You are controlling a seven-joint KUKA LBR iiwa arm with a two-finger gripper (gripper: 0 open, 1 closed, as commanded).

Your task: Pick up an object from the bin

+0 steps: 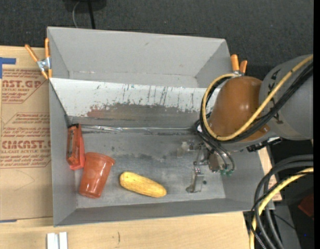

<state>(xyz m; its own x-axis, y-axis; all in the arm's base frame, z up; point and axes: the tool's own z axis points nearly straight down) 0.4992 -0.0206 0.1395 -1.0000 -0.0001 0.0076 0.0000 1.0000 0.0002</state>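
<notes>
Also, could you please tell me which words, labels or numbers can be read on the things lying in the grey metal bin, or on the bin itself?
None can be read.
On the orange translucent plastic cup, lying on its side: no text.
On the yellow oblong corn-like piece: no text.
On the red flat plastic thing by the left wall: a dark patch, nothing legible.
On the grey metal bin: scuff marks, no writing.

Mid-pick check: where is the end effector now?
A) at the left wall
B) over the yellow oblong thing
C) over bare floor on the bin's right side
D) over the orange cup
C: the end effector hangs over bare floor at the right of the bin, with the yellow oblong thing, the orange cup and the red flat thing all to its left.
</notes>
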